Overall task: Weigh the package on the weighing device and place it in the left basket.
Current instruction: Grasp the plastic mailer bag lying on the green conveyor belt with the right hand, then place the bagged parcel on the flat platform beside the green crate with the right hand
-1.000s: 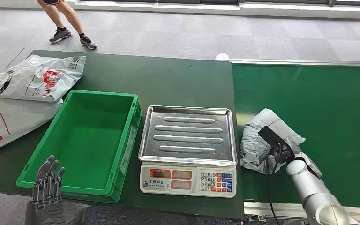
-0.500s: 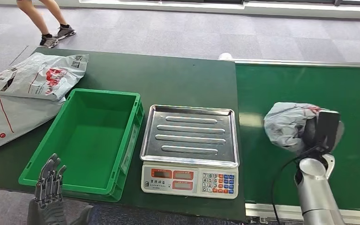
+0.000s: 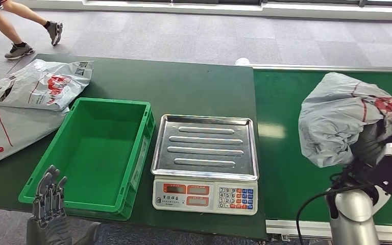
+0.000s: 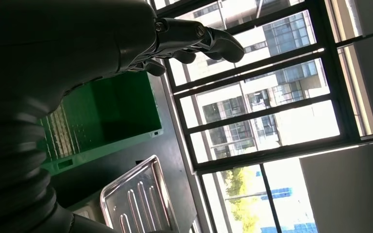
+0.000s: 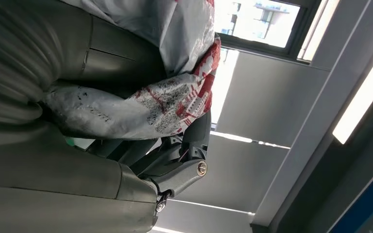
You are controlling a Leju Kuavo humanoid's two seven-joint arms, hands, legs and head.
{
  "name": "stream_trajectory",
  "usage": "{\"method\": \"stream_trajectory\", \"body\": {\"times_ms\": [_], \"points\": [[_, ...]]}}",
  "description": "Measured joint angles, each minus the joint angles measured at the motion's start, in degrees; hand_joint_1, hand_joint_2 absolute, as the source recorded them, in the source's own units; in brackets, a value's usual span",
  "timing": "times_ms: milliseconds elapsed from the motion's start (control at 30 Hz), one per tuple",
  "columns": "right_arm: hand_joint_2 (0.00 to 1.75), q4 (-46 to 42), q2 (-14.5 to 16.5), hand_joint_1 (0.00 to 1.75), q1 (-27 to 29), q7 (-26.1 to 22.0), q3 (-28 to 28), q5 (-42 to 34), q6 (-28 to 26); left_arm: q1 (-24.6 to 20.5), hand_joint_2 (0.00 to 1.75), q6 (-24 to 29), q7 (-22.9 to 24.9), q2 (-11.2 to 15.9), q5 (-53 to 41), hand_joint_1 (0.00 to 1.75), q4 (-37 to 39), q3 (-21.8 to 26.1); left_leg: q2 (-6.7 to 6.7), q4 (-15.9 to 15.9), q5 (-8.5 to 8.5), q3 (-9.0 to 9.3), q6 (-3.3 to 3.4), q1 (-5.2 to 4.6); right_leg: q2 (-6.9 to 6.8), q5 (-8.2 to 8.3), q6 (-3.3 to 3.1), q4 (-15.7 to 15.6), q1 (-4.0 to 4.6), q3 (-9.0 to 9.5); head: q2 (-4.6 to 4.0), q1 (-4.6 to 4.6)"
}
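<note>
Package (image 3: 339,120), a grey plastic mailer bag with red print, is sitting clamped in the right hand (image 3: 383,145), lifted clear of the green belt (image 3: 286,153) and bulging out on the side of that hand facing the scale. In the right wrist view the dark fingers (image 5: 187,145) are wrapping around crumpled, bunched plastic (image 5: 145,109), so the hold seems to be on loose film and not on whatever is inside.

Largest of the things waiting on the dark table (image 3: 184,87) is the green basket (image 3: 138,153), standing just ahead of the left hand and well apart from the right hand, beyond the scale. Next is the scale (image 3: 205,161), its steel tray bare, lying between the basket and the package-carrying hand. Smaller still, the left hand (image 3: 48,199) is hovering at the near corner of the basket with its fingers straight and holding nothing.

Weighing is not yet done. Judging from the grip, the bag could be slipping through the fingers during the sideways carry, since slick film gives little purchase. Its soft bulk could also be draping over the tray edge or onto the keypad (image 3: 235,196), spoiling the reading. Spare mailers (image 3: 35,87) are lying beyond the basket, far from the right hand.
</note>
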Motion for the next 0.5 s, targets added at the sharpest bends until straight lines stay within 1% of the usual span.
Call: {"method": "stream_trajectory", "body": {"times_ms": [200,267,300,333,367,433,467,500], "points": [[1.75,-1.5,0.0,1.75,0.4,0.1,0.3,-0.6,0.1,0.0,1.75,0.2,-0.1,0.0,0.2,0.0,0.0,-0.1,-0.01,0.0,0.0,-0.01,0.0,0.0,0.0,0.01,0.0,0.0,0.0,-0.01,0.0,0.0],[1.75,-2.0,0.0,1.75,0.4,1.1,0.7,-2.4,1.7,0.0,1.75,0.9,-0.4,0.3,0.8,0.0,0.0,-0.2,0.0,0.0,0.0,-0.02,-0.01,0.0,0.01,0.0,0.0,0.0,0.01,-0.01,0.0,0.01],[1.75,-2.2,0.0,1.75,0.4,2.6,1.2,-3.1,4.4,-0.1,1.75,1.2,-0.8,0.5,1.3,0.0,0.1,-0.3,0.01,0.0,-0.01,-0.04,-0.01,0.0,0.02,0.0,-0.01,0.0,0.01,-0.01,0.0,0.02],[1.75,-2.4,-0.2,1.75,0.3,5.1,2.1,-3.0,8.7,-0.2,1.75,1.3,-1.2,0.8,1.7,0.0,0.2,-0.4,0.06,0.0,-0.02,-0.14,-0.02,0.01,0.07,0.0,-0.01,0.0,0.02,-0.01,0.0,0.02],[1.75,-2.3,-0.4,1.75,-0.1,8.4,3.4,-2.1,14.4,-0.6,1.75,1.1,-1.6,1.1,2.1,0.0,0.3,-0.5,0.12,0.0,-0.04,-0.25,-0.03,0.01,0.13,-0.01,-0.02,0.0,0.02,-0.01,0.0,0.02],[1.75,-0.6,-0.7,1.75,-1.9,15.7,7.6,2.3,27.4,-2.0,1.75,0.1,-2.1,1.7,2.5,0.0,1.0,-0.5,0.31,-0.1,-0.06,-0.43,-0.07,0.01,0.28,0.02,-0.09,0.0,0.08,-0.02,0.0,0.02],[1.75,1.1,-0.5,1.75,-3.2,18.7,10.2,4.9,32.5,-2.8,1.75,-0.5,-2.2,1.9,2.7,0.0,1.4,-0.5,0.39,-0.1,-0.04,-0.38,-0.1,0.03,0.34,0.04,-0.14,0.0,0.14,-0.03,0.0,0.02],[1.75,3.3,0.0,1.75,-4.6,21.0,12.9,7.2,36.1,-3.7,1.75,-1.0,-2.2,2.2,2.8,0.0,1.9,-0.5,0.45,-0.1,0.01,-0.27,-0.15,0.07,0.38,0.08,-0.19,0.0,0.21,-0.05,0.0,0.01]]}}
